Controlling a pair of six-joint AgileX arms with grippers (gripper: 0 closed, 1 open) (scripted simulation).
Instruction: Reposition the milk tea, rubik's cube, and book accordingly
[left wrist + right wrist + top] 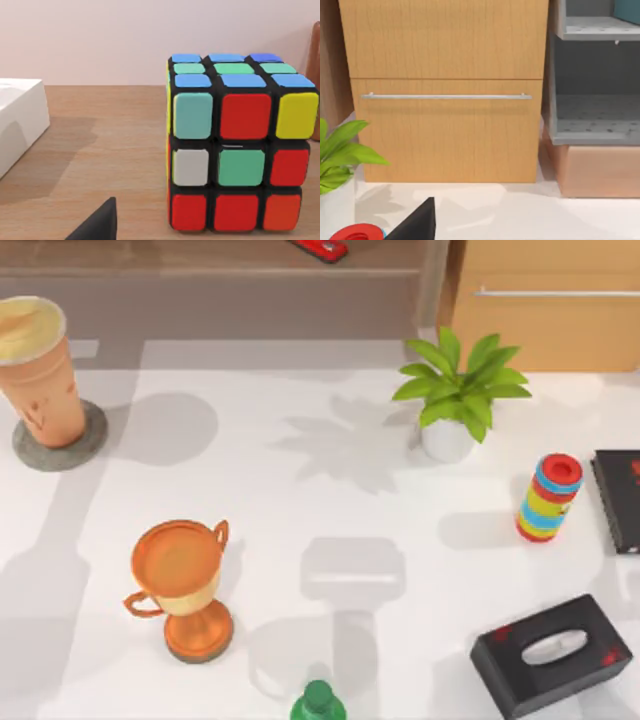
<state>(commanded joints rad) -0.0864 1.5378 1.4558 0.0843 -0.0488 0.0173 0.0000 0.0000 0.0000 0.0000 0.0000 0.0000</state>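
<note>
You have a white worktop (pixel 300 490) in front of a wooden drawer unit (pixel 445 90) and a grey shelf rack (pixel 595 115), with a wooden shelf (pixel 100 150) running along the far side.

Your left gripper (pixel 97 225) shows as one dark fingertip at the edge of its wrist view, hovering low over that wooden shelf. Whether it is open or closed, you cannot tell, and nothing appears to be held in it. The cube (pixel 240 145) stands straight ahead of it and a little to one side, near but not touching, flat on the shelf with a red, teal, white and yellow face turned toward you. A white box (pixel 17 125) sits off on the other side.

Your right gripper (pixel 417 222) likewise shows one dark fingertip, facing the drawer unit, with the plant (pixel 340 155) just beside it; its opening cannot be told either.

The left arm is the nearer one to the cube, so a short forward approach looks like the coming move.

The milk tea (pixel 40 365) stands upright on a grey coaster (pixel 85 445) at the worktop's left. A trophy (pixel 185 585), ring stack (pixel 548 498) and tissue box (pixel 550 652) also stand there.
</note>
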